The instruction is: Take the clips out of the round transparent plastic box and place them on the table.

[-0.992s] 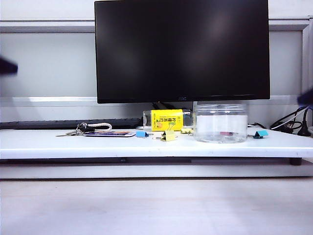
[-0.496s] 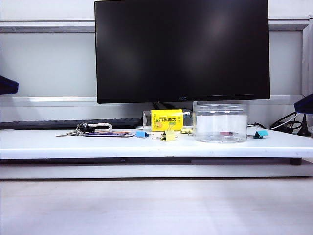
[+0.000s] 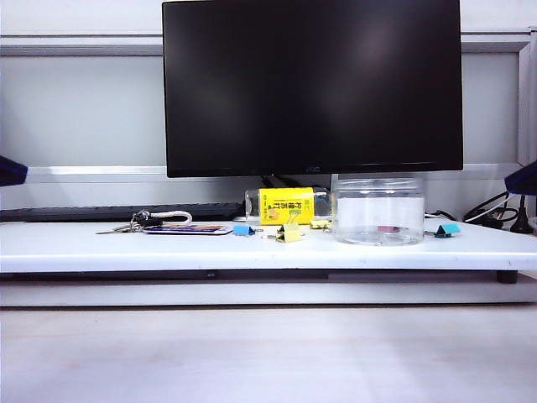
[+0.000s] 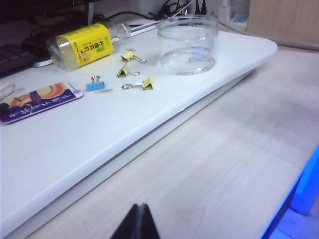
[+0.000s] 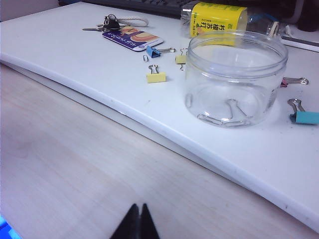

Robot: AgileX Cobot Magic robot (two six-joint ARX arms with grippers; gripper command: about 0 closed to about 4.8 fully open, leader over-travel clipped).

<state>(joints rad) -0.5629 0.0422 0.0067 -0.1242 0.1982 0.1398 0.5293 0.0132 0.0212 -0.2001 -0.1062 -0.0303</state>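
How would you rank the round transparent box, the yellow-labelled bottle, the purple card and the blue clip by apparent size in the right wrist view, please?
1. Round transparent plastic box, nearest the camera, which flatters it.
2. Yellow-labelled bottle, partly hidden behind the box, so its rank is unsure.
3. Purple card.
4. Blue clip, clearly smallest.

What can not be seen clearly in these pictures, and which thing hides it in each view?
- Left gripper: left wrist view, cut off by the picture edge; only closed dark tips show.
- Right gripper: right wrist view, likewise cut off.
- Both arms: exterior view shows only blurred blue corners at the side edges.
- Round transparent plastic box: its curved wall distorts what lies behind it.
- Clips: too small in the exterior view to count.
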